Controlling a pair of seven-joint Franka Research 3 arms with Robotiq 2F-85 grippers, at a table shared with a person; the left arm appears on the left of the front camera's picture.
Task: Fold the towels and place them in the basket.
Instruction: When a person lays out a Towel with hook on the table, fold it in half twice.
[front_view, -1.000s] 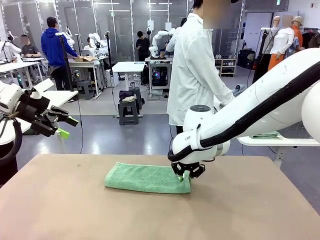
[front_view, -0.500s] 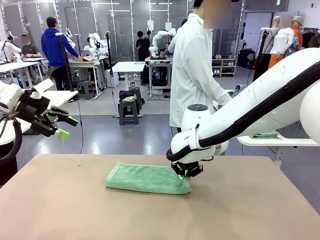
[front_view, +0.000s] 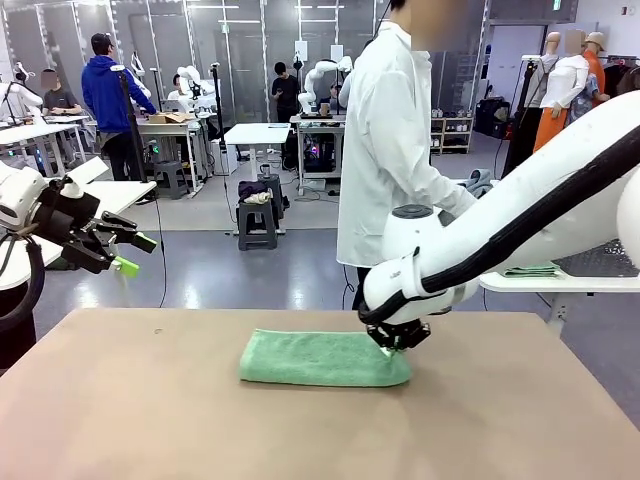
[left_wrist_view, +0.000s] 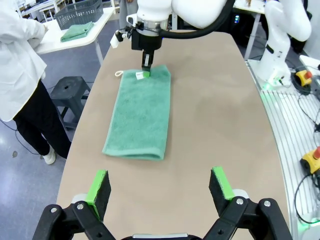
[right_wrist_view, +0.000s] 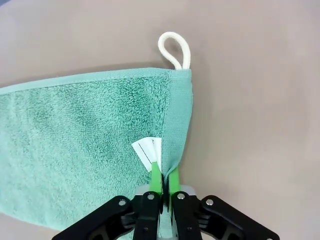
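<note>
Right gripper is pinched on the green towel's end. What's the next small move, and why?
Probably lift the right gripper slightly and carry the towel toward the basket. It is shut on the hem beside the white label, the towel lies flat on the table, and the left gripper hangs open, clear of it.

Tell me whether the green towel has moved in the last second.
Yes. The green towel slid right along the table, away from its left edge.
</note>
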